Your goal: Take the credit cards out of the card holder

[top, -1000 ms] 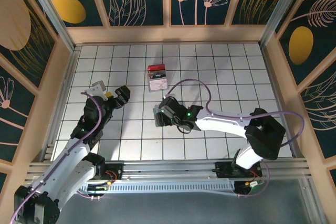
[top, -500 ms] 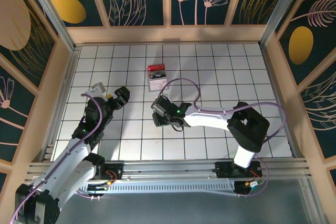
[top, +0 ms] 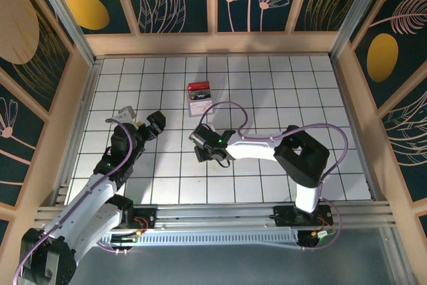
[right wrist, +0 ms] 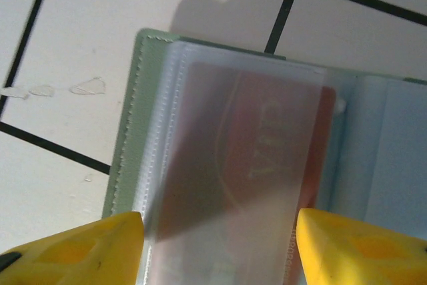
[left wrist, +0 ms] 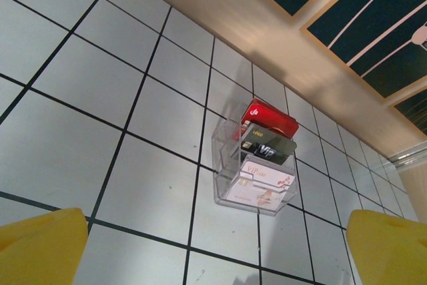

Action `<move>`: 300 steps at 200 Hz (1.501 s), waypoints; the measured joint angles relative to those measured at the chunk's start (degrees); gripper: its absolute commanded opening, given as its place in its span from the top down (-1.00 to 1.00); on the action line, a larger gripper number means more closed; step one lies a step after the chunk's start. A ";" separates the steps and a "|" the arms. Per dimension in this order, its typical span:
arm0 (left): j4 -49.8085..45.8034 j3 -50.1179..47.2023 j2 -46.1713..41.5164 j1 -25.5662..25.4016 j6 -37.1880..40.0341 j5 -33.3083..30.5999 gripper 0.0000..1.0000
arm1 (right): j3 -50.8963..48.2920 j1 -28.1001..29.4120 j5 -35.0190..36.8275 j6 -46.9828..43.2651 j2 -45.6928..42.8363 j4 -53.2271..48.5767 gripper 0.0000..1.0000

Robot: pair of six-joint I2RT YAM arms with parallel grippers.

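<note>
Right pincer [right wrist: 217,245] hangs low over the card holder [right wrist: 157,165], which lies open on the desk [right wrist: 73,25] near its middle. The tips are spread astride a clear sleeve with a red card [right wrist: 267,151] inside. My worry is that closing here would nip sleeve and card together, so a pull drags the whole light holder along, or the slick plastic slips free. Left pincer [left wrist: 213,251] is spread wide and empty, well apart, so nothing pins the holder down.
</note>
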 measured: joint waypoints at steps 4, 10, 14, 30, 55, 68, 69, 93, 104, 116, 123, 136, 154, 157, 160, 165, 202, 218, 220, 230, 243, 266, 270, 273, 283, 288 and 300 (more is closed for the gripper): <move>0.00 0.00 0.13 0.00 0.00 0.00 -0.98 | 0.04 -0.02 -0.02 -0.15 0.11 0.11 -0.17; 0.00 0.00 0.28 0.00 0.00 0.00 -0.98 | 0.20 -0.02 -0.04 -0.20 0.20 0.09 -0.12; 0.00 0.00 0.35 0.00 0.00 0.02 -0.98 | 0.24 -0.02 -0.07 -0.24 0.20 0.09 -0.08; 0.00 0.00 0.42 0.00 0.00 0.02 -0.98 | 0.33 -0.04 -0.04 -0.42 0.31 0.09 0.03; 0.02 0.00 0.42 0.00 0.02 0.02 -0.98 | 0.33 -0.04 -0.02 -0.74 0.28 0.07 0.16; 0.00 0.00 0.42 0.00 0.04 0.02 -0.98 | 0.33 -0.09 -0.11 -0.83 0.22 0.15 0.26; 0.00 0.00 0.42 0.00 0.04 0.02 -0.98 | 0.33 -0.09 -0.15 -0.81 0.17 0.20 0.27; 0.00 0.00 0.42 0.00 0.33 0.15 -0.98 | 0.33 -0.15 -0.85 -0.59 -0.17 0.35 0.38; -0.02 0.11 0.44 0.00 0.61 0.33 -0.98 | 0.17 -0.39 -1.29 -0.61 -0.48 0.50 0.37; -0.04 0.57 0.70 0.00 1.03 0.57 -0.97 | -0.22 -0.94 -1.90 -0.61 -0.94 0.61 0.35; -0.04 1.03 1.01 0.00 1.29 0.90 -0.98 | -0.66 -1.46 -2.51 -0.59 -1.33 0.79 0.33; -0.07 1.86 1.51 0.00 1.84 1.33 -0.97 | -1.49 -2.47 -3.34 -0.55 -2.10 1.07 0.32; -0.04 2.84 1.97 0.00 2.36 1.64 -0.97 | -2.32 -3.61 -4.44 -0.11 -2.97 1.49 0.31; -0.07 2.95 1.99 0.00 2.49 1.77 -0.98 | -2.40 -3.74 -4.46 -0.09 -3.06 1.60 0.31; -0.07 3.06 2.01 0.00 2.49 1.84 -0.98 | -2.47 -3.87 -4.59 0.02 -3.15 1.68 0.31; -0.07 3.23 2.03 0.00 2.71 1.88 -0.98 | -2.54 -4.00 -4.74 0.07 -3.28 1.73 0.31; -0.17 3.82 2.43 0.00 3.45 2.82 -0.98 | -2.82 -4.61 -6.43 0.28 -3.37 2.64 0.25; -0.44 4.09 2.60 0.00 3.65 2.86 -0.97 | -2.84 -4.70 -7.04 0.28 -3.37 2.71 0.27; -0.46 4.11 2.62 0.00 3.67 2.86 -0.98 | -2.84 -4.70 -7.17 0.28 -3.37 2.73 0.28; -0.48 4.20 2.64 0.00 3.74 2.86 -0.98 | -2.86 -4.76 -7.34 0.26 -3.37 2.91 0.35; -0.50 4.22 2.64 0.00 3.76 2.89 -0.98 | -2.86 -4.87 -7.41 0.28 -3.37 3.10 0.42; -0.66 4.48 2.86 0.00 4.02 3.04 -0.98 | -2.86 -5.07 -7.34 0.48 -3.39 3.10 0.47; -0.72 4.57 2.89 0.00 4.17 3.06 -0.98 | -2.86 -5.07 -7.32 0.48 -3.39 3.10 0.47; -0.76 4.63 2.97 0.00 4.20 3.08 -0.98 | -2.86 -5.07 -7.32 0.48 -3.45 3.10 0.47; -1.07 5.01 3.17 0.00 4.46 3.13 -0.98 | -2.86 -5.07 -7.13 0.50 -3.61 3.06 0.46; -1.25 5.20 3.32 0.00 4.66 3.28 -0.98 | -2.86 -5.07 -7.04 0.50 -3.78 3.06 0.45; -1.44 5.60 3.50 0.00 5.07 3.45 -0.97 | -2.86 -5.09 -6.49 0.57 -4.20 3.04 0.41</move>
